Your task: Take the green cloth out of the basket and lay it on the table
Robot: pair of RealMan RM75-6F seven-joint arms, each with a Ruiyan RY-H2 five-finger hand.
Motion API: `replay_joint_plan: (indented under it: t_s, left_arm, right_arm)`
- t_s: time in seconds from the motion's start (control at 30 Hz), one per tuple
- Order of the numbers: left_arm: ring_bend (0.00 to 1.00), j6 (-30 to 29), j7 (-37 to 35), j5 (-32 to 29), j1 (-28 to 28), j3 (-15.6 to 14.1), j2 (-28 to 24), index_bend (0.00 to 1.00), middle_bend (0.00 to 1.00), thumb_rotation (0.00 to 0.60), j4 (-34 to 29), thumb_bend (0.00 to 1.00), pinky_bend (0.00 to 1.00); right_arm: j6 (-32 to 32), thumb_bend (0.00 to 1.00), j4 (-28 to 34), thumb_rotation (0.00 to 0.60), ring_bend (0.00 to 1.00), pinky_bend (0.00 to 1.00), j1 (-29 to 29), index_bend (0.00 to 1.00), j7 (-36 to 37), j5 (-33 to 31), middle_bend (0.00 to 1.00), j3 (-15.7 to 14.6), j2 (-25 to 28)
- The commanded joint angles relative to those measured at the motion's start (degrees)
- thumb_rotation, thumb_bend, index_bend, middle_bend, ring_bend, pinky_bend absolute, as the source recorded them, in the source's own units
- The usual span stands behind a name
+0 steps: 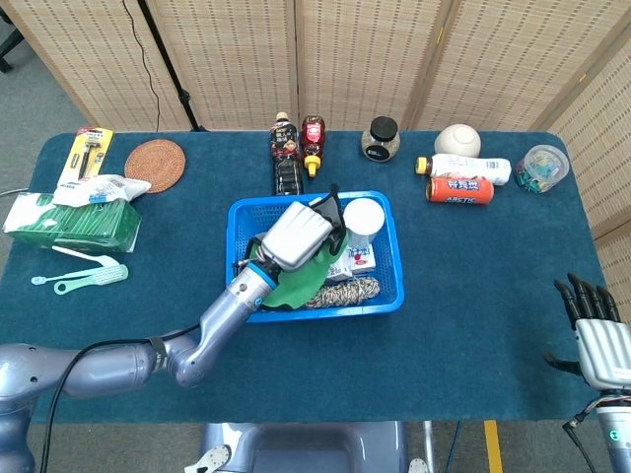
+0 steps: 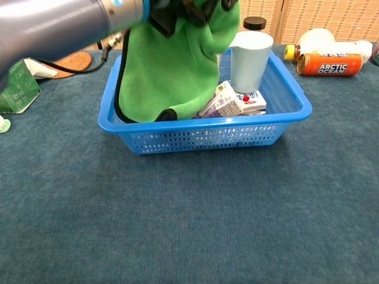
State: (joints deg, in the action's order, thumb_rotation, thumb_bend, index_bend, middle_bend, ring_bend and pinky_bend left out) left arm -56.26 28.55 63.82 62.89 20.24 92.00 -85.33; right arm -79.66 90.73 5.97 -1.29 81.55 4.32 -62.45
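Observation:
My left hand [image 1: 298, 235] grips the green cloth [image 2: 172, 65], a green towel with a black edge, and holds it up over the blue basket [image 2: 272, 121]. The cloth hangs down with its lower end still inside the basket's left half [image 1: 294, 288]. In the chest view the hand [image 2: 186, 7] is at the top edge, fingers bunched in the fabric. My right hand [image 1: 596, 340] rests far off at the table's right front corner, fingers straight and apart, holding nothing.
Inside the basket stand a pale cup [image 2: 250, 61], small boxes [image 2: 234, 102] and a braided item [image 1: 347, 290]. Bottles [image 1: 299, 148], a jar [image 1: 381, 139] and cans [image 1: 459, 188] line the back. A green pack [image 1: 69, 225], coaster [image 1: 155, 165] and toothbrushes [image 1: 84, 279] lie left.

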Motion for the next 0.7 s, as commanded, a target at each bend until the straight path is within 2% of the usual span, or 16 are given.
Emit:
replay_joint_plan:
  t_s: [0.03,0.17,0.3,0.4,0.53,0.7]
  left_arm:
    - [0.65,-4.5,-3.2,3.3,-3.1,1.6,-5.8,0.80,0.77,0.600,-6.8,1.00,0.90]
    - [0.65,-7.3,-4.8,5.1,-5.8,2.5,-11.4,0.80,0.77,0.600,-13.1,1.00,0.90]
    - [0.65,-12.3,-6.1,8.3,-10.9,3.9,-20.8,0.80,0.77,0.600,-22.0,1.00,0.90]
    - [0.65,-14.3,-7.3,10.4,-14.6,3.6,-26.9,0.80,0.77,0.600,-26.5,1.00,0.90]
    - [0.65,-17.3,-10.4,14.1,-19.5,2.2,-33.0,0.80,0.77,0.600,-29.5,1.00,0.90]
    - [0.65,-22.1,-17.5,16.6,-25.7,1.7,-39.9,0.80,0.77,0.600,-28.9,1.00,0.90]
  right_arm:
    - [-0.1,0.00,0.3,0.600,0.00,0.00,0.0,0.00,-0.2,0.4,0.00,-0.2,0.0]
    - [-0.3,0.00,0.7,0.600,0.00,0.00,0.0,0.00,-0.6,0.8,0.00,-0.4,-0.1]
    - [-0.7,0.00,1.3,0.600,0.00,0.00,-0.1,0.00,-1.1,1.7,0.00,-0.8,-0.2]
    - [-0.9,0.00,1.7,0.600,0.00,0.00,-0.1,0.00,-1.4,2.5,0.00,-1.1,-0.2]
    - [-1.3,0.00,2.1,0.600,0.00,0.00,-0.1,0.00,-1.9,3.4,0.00,-1.4,-0.3]
    - [-1.6,0.00,2.8,0.600,0.00,0.00,-0.1,0.00,-2.7,4.8,0.00,-2.0,-0.6]
